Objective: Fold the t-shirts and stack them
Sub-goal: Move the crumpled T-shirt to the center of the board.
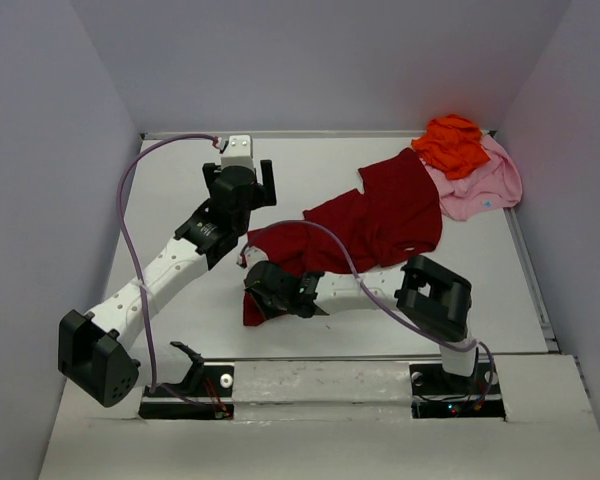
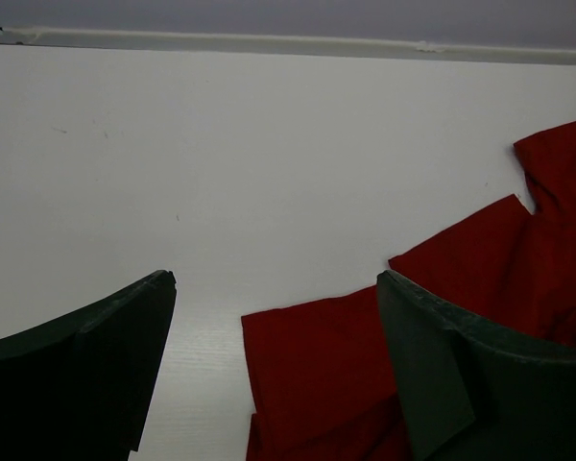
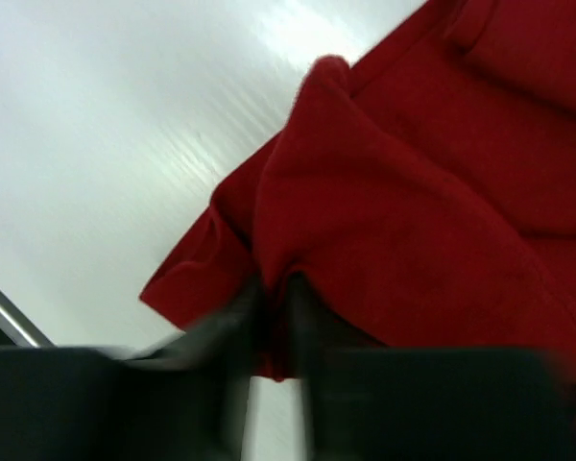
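Observation:
The dark red t-shirt [image 1: 385, 210] lies crumpled across the middle of the white table, stretching from the back right toward the near centre. My right gripper [image 1: 258, 288] is shut on a bunched fold of its near-left edge [image 3: 413, 192], and cloth is pinched between the fingers [image 3: 276, 288]. My left gripper [image 1: 239, 178] stands open just left of the shirt, over bare table; only a flat corner of red cloth [image 2: 317, 365] shows between its jaws [image 2: 274, 283]. The orange t-shirt [image 1: 452, 143] sits crumpled on the pink t-shirt [image 1: 480, 188] in the back right corner.
Grey walls close in the white table [image 1: 160, 200] at the back and both sides. A metal rail [image 1: 535, 270] runs along its right edge. The two arm bases [image 1: 190, 390] are bolted at the near edge.

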